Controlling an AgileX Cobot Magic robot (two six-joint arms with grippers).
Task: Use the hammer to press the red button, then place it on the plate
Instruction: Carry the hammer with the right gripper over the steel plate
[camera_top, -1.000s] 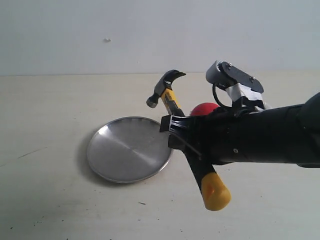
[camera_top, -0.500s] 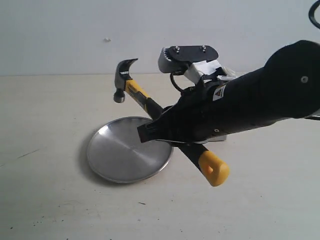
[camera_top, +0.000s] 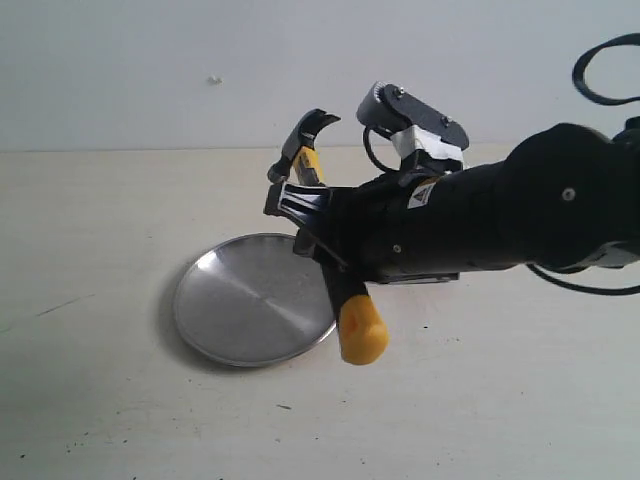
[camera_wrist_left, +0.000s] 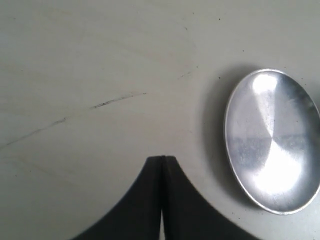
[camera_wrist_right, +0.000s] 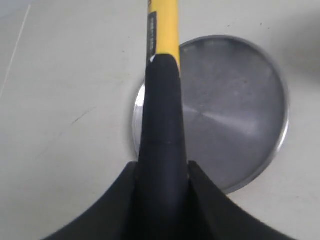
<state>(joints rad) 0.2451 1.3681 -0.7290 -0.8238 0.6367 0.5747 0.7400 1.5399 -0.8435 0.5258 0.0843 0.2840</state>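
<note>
My right gripper (camera_top: 303, 214) is shut on the black grip of the hammer (camera_top: 310, 163) and holds it in the air over the right edge of the plate (camera_top: 240, 300). The dark claw head points up and back, and the yellow end (camera_top: 362, 330) hangs low toward the front. In the right wrist view the handle (camera_wrist_right: 162, 115) runs out from between the fingers (camera_wrist_right: 162, 171) across the silver plate (camera_wrist_right: 235, 110). The red button is hidden behind the right arm. My left gripper (camera_wrist_left: 162, 160) is shut on nothing, beside the plate (camera_wrist_left: 272, 140).
The pale tabletop (camera_top: 90, 250) carries faint scuff lines and dark specks. A light wall rises behind the table. The bulky black right arm (camera_top: 500, 215) spans the right half of the exterior view, with a cable loop above it.
The right arm has swung the hammer: the head went left, then back right, and the yellow end moved left to the plate's right edge. The red button, visible a second ago, is now covered.
</note>
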